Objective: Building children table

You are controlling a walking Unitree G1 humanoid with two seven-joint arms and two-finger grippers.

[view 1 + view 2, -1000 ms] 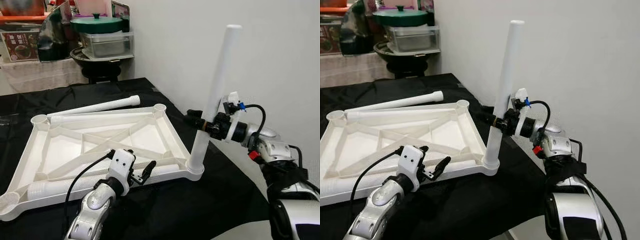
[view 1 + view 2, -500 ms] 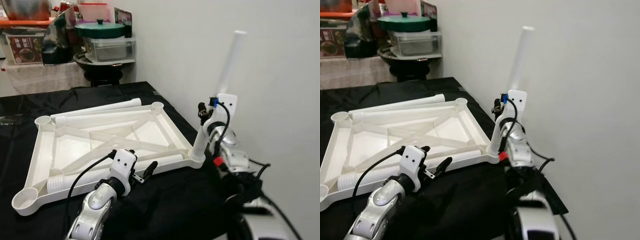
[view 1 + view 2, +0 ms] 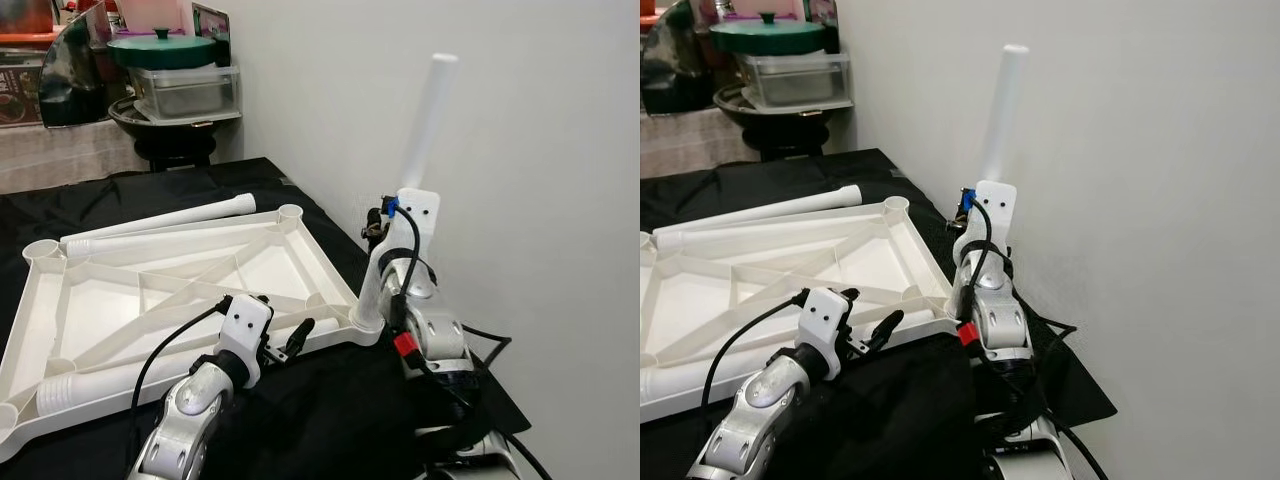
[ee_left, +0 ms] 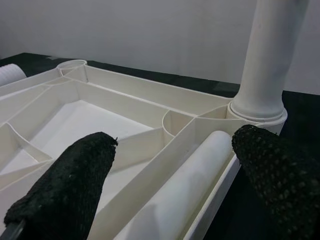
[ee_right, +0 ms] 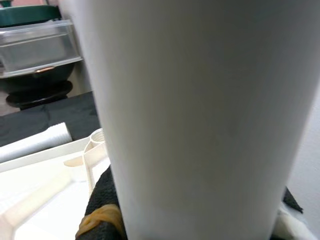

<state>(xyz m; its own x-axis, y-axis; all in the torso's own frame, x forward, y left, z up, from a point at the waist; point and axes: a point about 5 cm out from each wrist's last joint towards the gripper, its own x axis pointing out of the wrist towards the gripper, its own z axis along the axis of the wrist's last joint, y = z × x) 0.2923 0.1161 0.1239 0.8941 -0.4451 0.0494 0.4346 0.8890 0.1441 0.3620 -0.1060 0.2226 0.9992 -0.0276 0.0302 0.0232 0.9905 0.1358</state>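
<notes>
A white plastic table top (image 3: 322,268) lies upside down on the black cloth. One white leg (image 3: 425,120) stands in its near right corner socket (image 3: 365,322), leaning slightly right. My right gripper (image 3: 376,226) is shut on this leg low down; the leg (image 5: 200,120) looms close in the right wrist view, with a black finger (image 5: 102,200) against it. My left gripper (image 3: 285,335) hangs open at the table top's front rim, over a loose leg (image 4: 185,185) lying inside the frame. Another loose leg (image 3: 160,225) lies along the far rim.
The white wall (image 3: 540,200) is close on the right of the upright leg. The black cloth's edge (image 3: 500,400) runs near my right arm. A stand with a green-lidded pot (image 3: 160,50) and a clear container (image 3: 185,90) is at the back left.
My right arm has swung from the right side round to the near side of the upright leg, still gripping it. The view has shifted. The left gripper stays open at the front rim.
</notes>
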